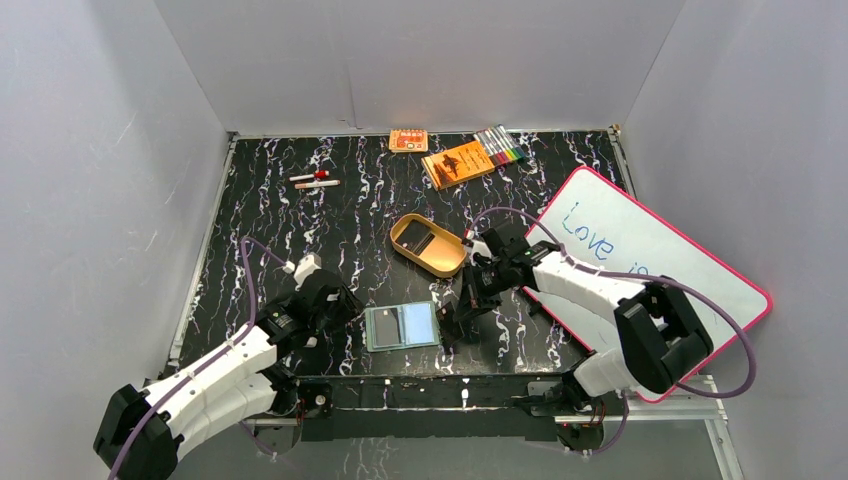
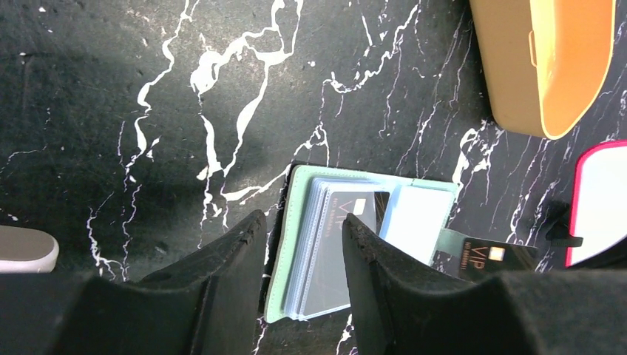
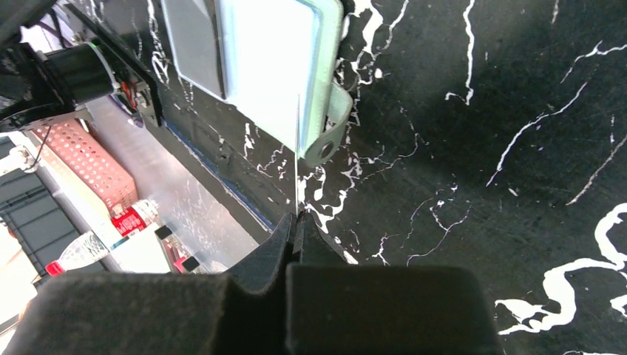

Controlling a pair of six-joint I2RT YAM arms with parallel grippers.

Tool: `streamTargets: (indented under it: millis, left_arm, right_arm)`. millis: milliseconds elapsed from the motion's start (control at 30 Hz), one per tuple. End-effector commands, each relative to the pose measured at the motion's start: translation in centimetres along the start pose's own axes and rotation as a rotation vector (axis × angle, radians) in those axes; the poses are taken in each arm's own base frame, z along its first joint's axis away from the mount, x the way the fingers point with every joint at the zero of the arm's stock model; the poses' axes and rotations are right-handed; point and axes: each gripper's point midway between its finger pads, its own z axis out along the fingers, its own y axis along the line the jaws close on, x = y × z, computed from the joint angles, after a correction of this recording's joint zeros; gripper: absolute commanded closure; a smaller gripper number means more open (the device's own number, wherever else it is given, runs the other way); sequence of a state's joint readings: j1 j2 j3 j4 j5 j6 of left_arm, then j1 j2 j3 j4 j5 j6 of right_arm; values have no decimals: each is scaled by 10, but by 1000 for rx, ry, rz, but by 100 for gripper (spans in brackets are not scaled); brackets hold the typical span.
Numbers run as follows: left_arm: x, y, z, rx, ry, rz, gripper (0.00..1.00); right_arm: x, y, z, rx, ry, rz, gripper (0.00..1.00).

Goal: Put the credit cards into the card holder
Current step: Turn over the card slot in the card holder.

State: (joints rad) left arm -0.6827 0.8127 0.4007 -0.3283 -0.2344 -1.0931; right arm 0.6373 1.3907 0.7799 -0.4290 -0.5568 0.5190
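And the right gripper (image 3: 297,219) is clamped tight on a credit card (image 2: 477,257), just right of the open card holder (image 1: 401,326). The left gripper (image 2: 302,222) hovers half-parted and empty just left of the holder. That card looks thin, stiff and slick, so pinch it by a short edge.

Smooth marbled table (image 1: 260,240), card holder (image 1: 401,327) — matt, leather-like

Open card holder (image 2: 418,218), credit card (image 2: 329,266) inside
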Motion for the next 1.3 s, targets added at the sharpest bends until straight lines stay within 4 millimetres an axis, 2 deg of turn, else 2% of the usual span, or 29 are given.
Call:
streamTargets:
  millis: [0, 600, 1167, 1267]
  left_arm:
    - [0, -1, 2, 12, -6, 6, 60]
    - [6, 6, 8, 0, 10, 6, 61]
    - [7, 8, 8, -10, 9, 3, 62]
    - [8, 8, 9, -6, 13, 3, 62]
  right_arm:
    - [-4, 3, 10, -49, -1, -14, 100]
    - [-5, -1, 27, -69, 42, 11, 100]
    - [1, -9, 31, -38, 62, 26, 100]
    - [0, -5, 32, -52, 67, 27, 100]
